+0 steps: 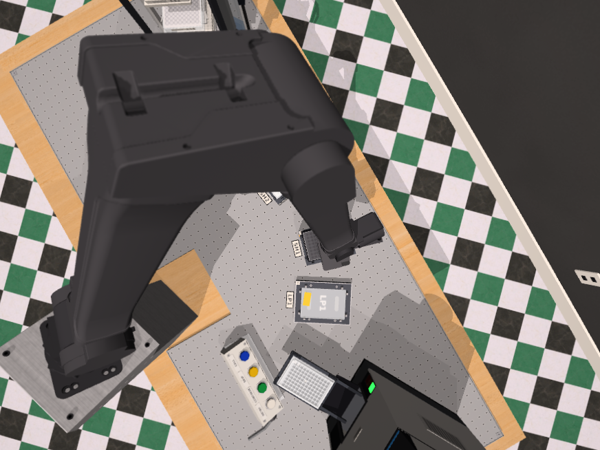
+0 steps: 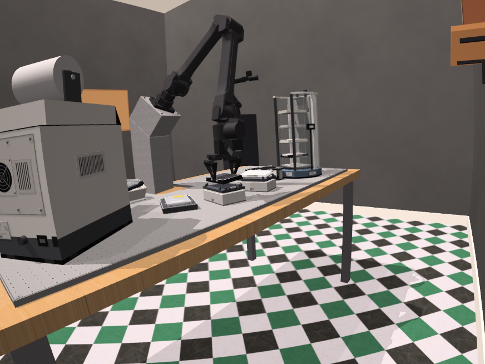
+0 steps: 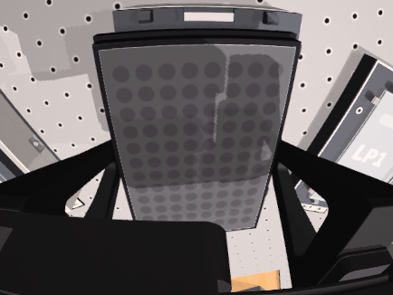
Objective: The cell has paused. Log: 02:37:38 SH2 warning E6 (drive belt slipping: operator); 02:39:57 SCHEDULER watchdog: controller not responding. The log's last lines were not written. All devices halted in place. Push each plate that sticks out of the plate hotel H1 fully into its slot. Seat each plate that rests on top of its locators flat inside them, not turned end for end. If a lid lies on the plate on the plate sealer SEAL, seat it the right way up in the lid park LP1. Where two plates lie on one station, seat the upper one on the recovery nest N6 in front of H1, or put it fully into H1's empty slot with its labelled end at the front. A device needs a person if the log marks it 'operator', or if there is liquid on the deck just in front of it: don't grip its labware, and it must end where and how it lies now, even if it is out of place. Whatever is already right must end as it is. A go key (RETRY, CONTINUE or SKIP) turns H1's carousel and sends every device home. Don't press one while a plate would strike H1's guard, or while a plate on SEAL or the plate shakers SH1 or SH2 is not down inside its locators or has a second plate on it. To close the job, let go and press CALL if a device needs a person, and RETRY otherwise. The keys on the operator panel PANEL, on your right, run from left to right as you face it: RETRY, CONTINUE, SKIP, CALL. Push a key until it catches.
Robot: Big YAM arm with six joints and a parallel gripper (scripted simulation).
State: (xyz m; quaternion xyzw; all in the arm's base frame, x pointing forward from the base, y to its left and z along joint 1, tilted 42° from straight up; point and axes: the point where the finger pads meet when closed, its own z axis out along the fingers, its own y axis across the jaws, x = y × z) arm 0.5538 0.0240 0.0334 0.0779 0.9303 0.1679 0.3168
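Observation:
My gripper (image 2: pixel 224 176) (image 3: pixel 196 147) is shut on a black plate (image 1: pixel 311 244) (image 2: pixel 223 178) (image 3: pixel 195 131) with a clear top, by its long sides. The plate is level, a little above shaker SH1 (image 2: pixel 223 197) (image 3: pixel 163 25), with a gap between them. A white plate (image 2: pixel 256 173) is on SH2 (image 2: pixel 260 185). A clear lid (image 1: pixel 323 309) (image 2: pixel 176 200) with a yellow mark lies in lid park LP1 (image 1: pixel 297 319) (image 2: pixel 180 208). A white plate (image 1: pixel 306 381) lies on the sealer's (image 1: pixel 411 411) (image 2: pixel 85 187) carrier. The arm hides most of SH2 in the top view.
Hotel H1 (image 2: pixel 306 172) stands at the far end with plates on several levels. Panel PANEL (image 1: pixel 239 373) has blue, yellow, green and white keys and stands between the arm's base and the sealer. LP1 is beside SH1 on the sealer's side.

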